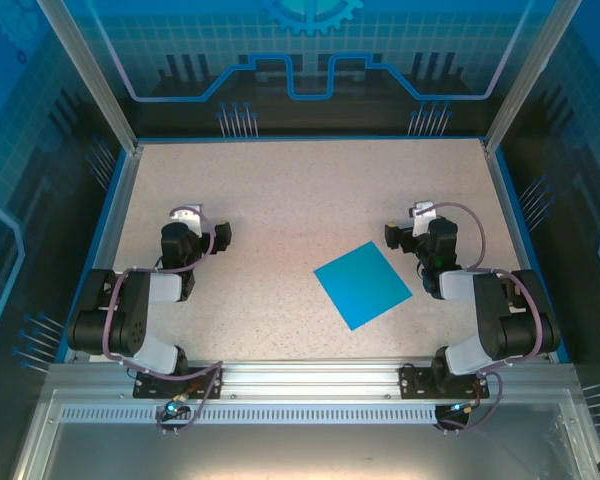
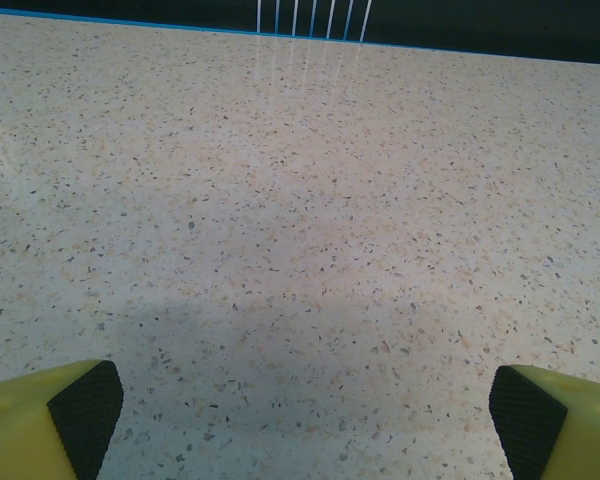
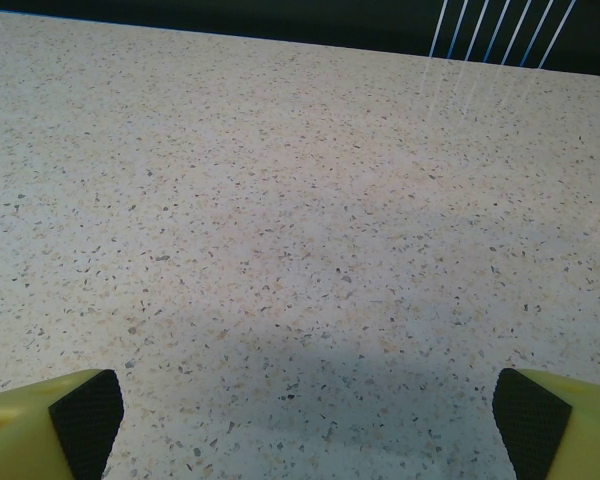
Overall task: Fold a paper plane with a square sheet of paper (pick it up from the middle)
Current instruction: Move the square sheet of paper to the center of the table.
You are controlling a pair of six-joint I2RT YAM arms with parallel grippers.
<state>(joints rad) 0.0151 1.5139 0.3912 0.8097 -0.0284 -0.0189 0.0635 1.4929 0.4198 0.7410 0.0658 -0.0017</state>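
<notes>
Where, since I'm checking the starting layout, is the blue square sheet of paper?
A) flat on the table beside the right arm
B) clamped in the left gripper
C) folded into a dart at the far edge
A: the square sheet of paper lies flat and unfolded on the table, close to the right arm.

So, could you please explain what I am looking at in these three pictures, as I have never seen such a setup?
These are two robot arms bolted at a table's near edge. The overhead picture shows the left arm and right arm on the table, with a blue square sheet of paper lying near the right arm, untouched. The other two pictures come from wrist cameras: the yellow, black-padded tips at the bottom corners belong to the left tool and the right tool. Both are open, holding nothing.
</notes>
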